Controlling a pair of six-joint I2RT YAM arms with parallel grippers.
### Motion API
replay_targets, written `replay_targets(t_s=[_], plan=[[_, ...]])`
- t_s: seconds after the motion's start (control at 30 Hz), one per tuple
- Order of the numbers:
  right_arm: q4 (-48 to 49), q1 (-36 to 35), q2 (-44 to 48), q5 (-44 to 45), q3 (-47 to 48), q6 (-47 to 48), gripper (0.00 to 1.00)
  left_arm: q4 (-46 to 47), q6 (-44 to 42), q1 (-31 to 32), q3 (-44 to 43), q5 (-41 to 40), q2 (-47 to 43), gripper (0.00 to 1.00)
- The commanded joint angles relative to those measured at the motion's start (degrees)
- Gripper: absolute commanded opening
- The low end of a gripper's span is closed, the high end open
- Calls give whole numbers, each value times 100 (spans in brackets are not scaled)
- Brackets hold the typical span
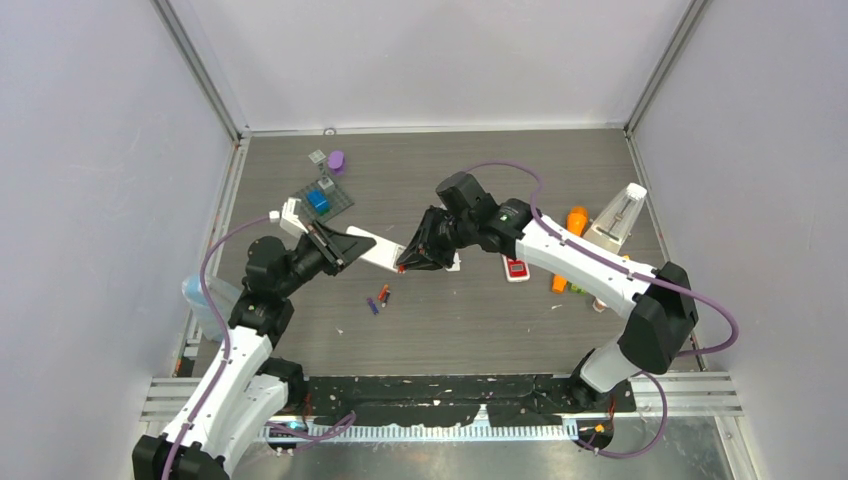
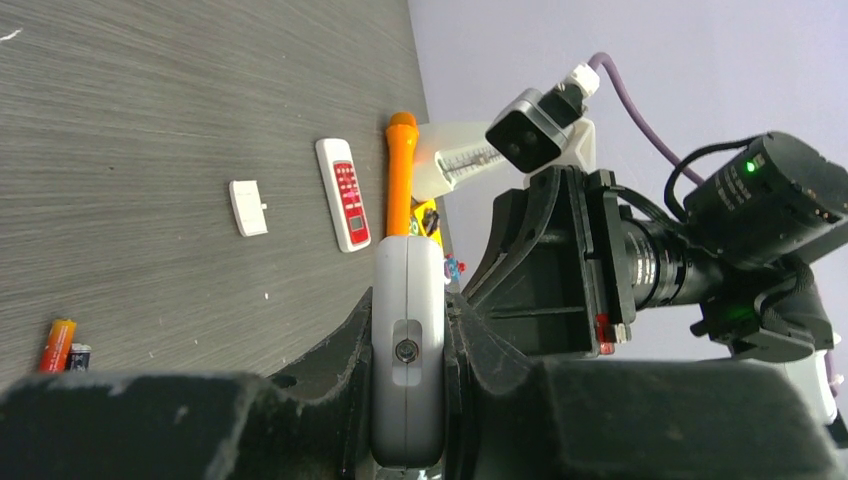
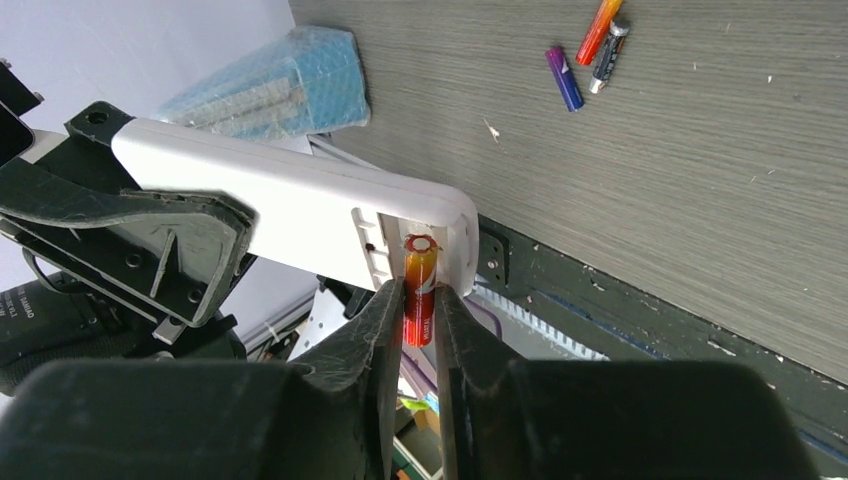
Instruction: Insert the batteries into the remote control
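Note:
My left gripper [image 1: 345, 246] is shut on a long white remote control [image 1: 372, 252] and holds it above the table; the left wrist view shows the remote's edge [image 2: 407, 340] clamped between the jaws. My right gripper [image 1: 405, 265] is shut on a red-orange battery [image 3: 419, 290], whose top end sits in the open battery bay at the end of the remote [image 3: 290, 200]. Loose batteries lie on the table below: a red-orange one [image 1: 383, 294] and a purple one [image 1: 372, 306]. The right wrist view shows the purple one [image 3: 564, 78], the red-orange one [image 3: 598, 30] and a dark one [image 3: 607, 56].
A small white battery cover [image 1: 453, 263] and a white-and-red small remote [image 1: 516, 268] lie right of the grippers. An orange tool [image 1: 572, 225] and a white metronome-like object [image 1: 618, 215] are at the right. A grey plate with blue blocks [image 1: 322, 200] is behind; blue bubble wrap [image 1: 205, 295] is left.

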State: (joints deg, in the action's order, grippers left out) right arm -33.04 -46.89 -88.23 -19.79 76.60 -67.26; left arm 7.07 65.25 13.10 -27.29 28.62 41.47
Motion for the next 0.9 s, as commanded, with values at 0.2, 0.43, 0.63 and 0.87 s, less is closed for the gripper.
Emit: replay_targets(t_s=[0.2,0.43,0.63,0.87], plan=[[103,61,99,-265,-277,-144,25,624,-221,8,-238,701,27,0],[22,69,242,-110,-326,-216,16,396,-221,8,-260,387,-7,0],[-24,73,278,-70,-290,-322,9,415,-254,8,-261,289,45,0],[-44,75,420,58,-363,-581,5,303,-319,8,-248,174,54,0]])
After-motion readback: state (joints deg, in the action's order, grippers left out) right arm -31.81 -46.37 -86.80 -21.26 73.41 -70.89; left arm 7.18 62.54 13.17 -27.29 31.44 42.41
